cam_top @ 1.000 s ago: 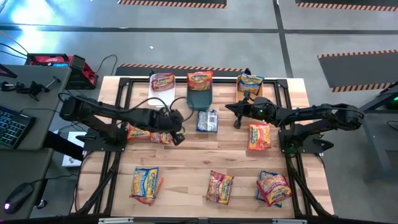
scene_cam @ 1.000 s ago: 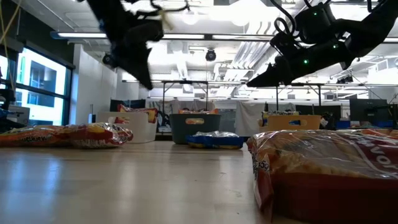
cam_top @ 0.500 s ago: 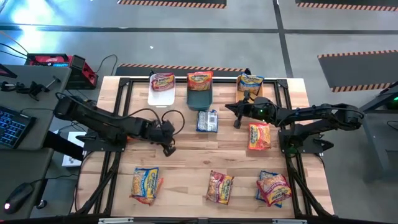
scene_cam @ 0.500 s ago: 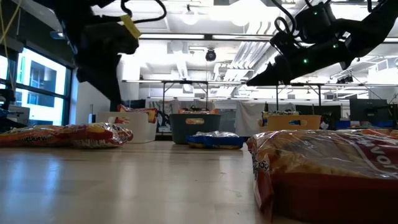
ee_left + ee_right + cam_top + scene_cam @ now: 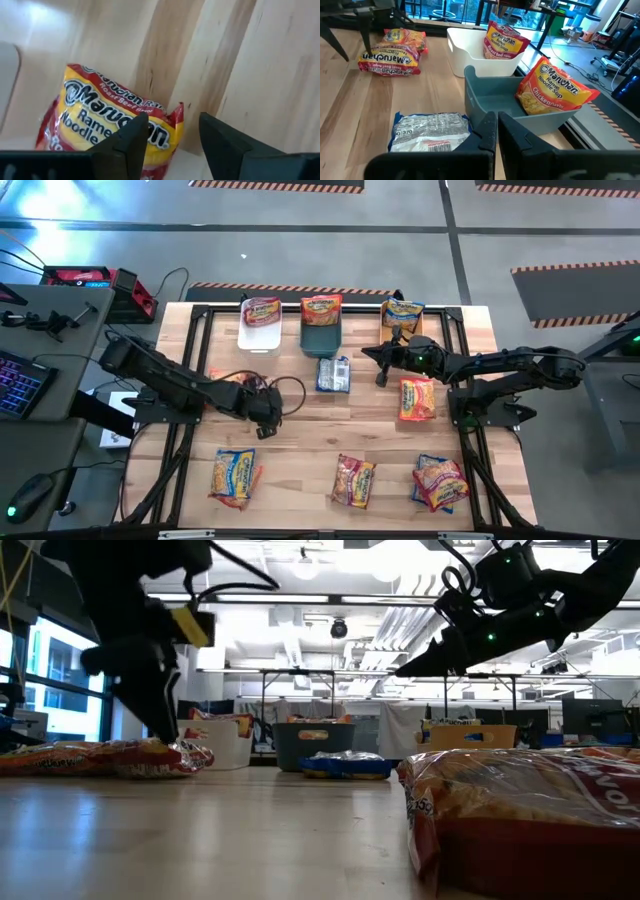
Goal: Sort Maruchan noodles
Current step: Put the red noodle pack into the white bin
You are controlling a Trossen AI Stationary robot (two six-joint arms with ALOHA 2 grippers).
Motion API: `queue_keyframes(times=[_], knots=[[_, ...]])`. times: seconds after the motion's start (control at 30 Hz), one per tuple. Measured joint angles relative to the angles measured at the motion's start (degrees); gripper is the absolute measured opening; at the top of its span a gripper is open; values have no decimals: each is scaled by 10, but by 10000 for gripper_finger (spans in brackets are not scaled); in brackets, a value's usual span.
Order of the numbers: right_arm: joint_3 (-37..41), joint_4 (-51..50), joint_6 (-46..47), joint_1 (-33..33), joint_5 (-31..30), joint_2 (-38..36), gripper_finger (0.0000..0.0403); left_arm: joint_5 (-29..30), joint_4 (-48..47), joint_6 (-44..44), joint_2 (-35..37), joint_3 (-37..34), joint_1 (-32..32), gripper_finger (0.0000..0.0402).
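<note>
Wooden table [image 5: 300, 450], scattered Maruchan noodles [image 5: 234, 476]

Grey floor [image 5: 300, 250]; bright ceiling lights [image 5: 300, 570] — perhaps fluorescent

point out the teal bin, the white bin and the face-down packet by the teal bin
teal bin [image 5: 492, 100], right wrist view, inner wall
white bin [image 5: 465, 47], right wrist view, front wall
face-down packet [image 5: 432, 131], right wrist view, middle of silvery back

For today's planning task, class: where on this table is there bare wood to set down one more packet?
Best is the middle strip of the table, between the silver packet and the front row of packets. The back edge is crowded with bins; the left claw takes up the left-centre.
</note>
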State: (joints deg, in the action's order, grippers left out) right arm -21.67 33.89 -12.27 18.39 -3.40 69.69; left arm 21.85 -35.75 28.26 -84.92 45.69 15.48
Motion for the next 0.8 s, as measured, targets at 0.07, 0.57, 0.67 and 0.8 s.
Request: queue_keyframes(times=[0.07,0.57,0.67,0.8], knots=[[0,0,0,0,0,0,0,-1,-1,-26,-15,0,0,170],[0,-2,0,0,0,0,0,-16,-17,-75,-51,18,0,54],[0,-2,0,0,2,0,0,-15,-21,-74,-46,21,0,10],[0,-2,8,0,4,0,0,5,-15,-51,-31,21,0,7]])
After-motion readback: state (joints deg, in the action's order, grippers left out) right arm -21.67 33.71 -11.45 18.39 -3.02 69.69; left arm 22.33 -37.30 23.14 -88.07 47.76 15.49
